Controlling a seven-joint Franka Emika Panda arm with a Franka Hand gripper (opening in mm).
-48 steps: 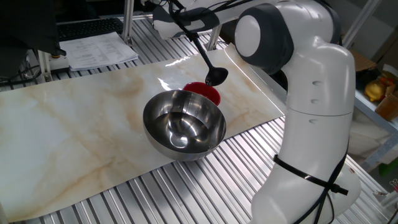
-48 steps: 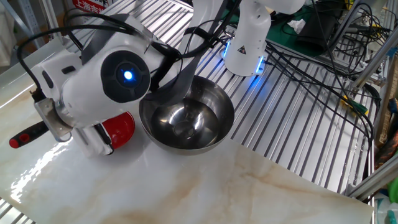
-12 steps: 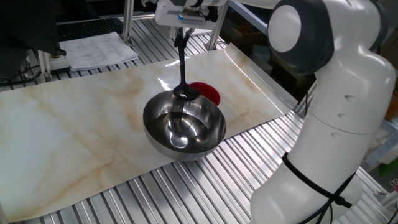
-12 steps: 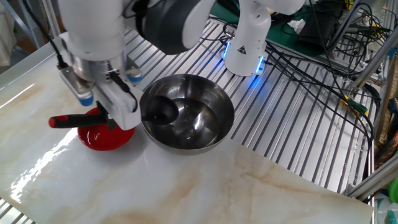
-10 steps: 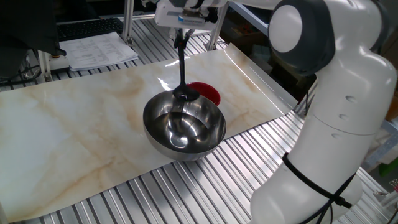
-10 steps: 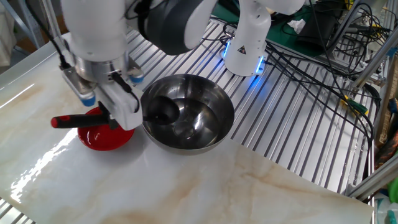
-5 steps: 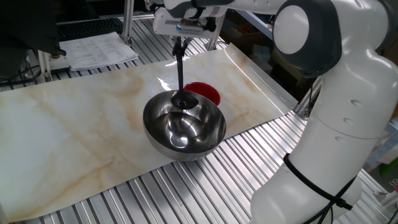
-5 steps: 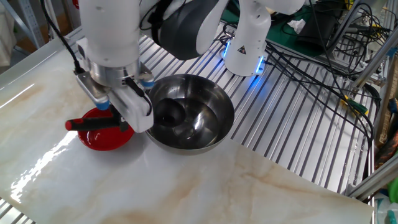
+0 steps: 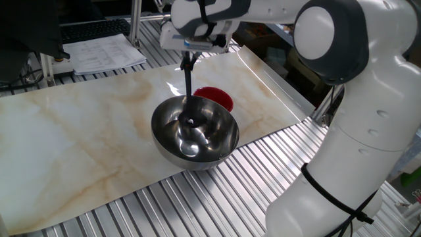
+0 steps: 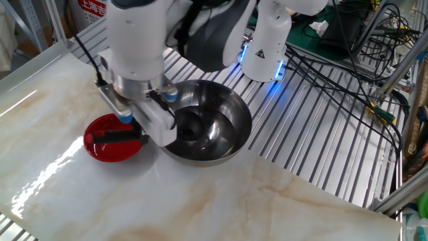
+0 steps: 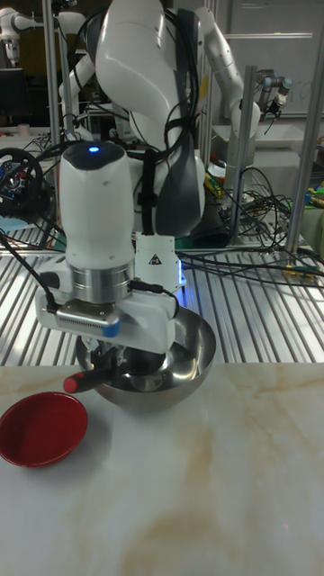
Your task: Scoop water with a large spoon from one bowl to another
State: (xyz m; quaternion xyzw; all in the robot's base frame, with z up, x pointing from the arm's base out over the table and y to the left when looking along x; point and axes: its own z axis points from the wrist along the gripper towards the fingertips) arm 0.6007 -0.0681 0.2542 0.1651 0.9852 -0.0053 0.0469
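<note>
My gripper point(image 9: 189, 56) is shut on the handle of the large spoon point(image 9: 188, 85), a black ladle that is held at a slant. Its scoop point(image 10: 186, 126) sits low inside the big steel bowl point(image 9: 197, 158), at the water point(image 9: 196, 142) that glints in the bottom. In the other fixed view my gripper point(image 10: 144, 129) stands at the steel bowl's point(image 10: 235, 107) left rim, and the handle's red end point(image 10: 107, 134) sticks out over the small red bowl point(image 10: 107, 150). The red bowl point(image 9: 221, 99) lies just behind the steel one. In the tall view my gripper point(image 11: 112, 355) hides part of the ladle.
Both bowls rest on a marble-patterned sheet point(image 9: 72, 131) laid over a slatted metal table point(image 10: 314, 134). Papers point(image 9: 105, 52) and a keyboard point(image 9: 92, 29) lie at the far left. A white robot base with a blue light point(image 10: 264, 50) and loose cables point(image 10: 374, 40) stand beyond the steel bowl.
The gripper has carried the ladle from the red bowl's side across the steel bowl's rim and lowered the scoop into the steel bowl. Neither bowl has moved.
</note>
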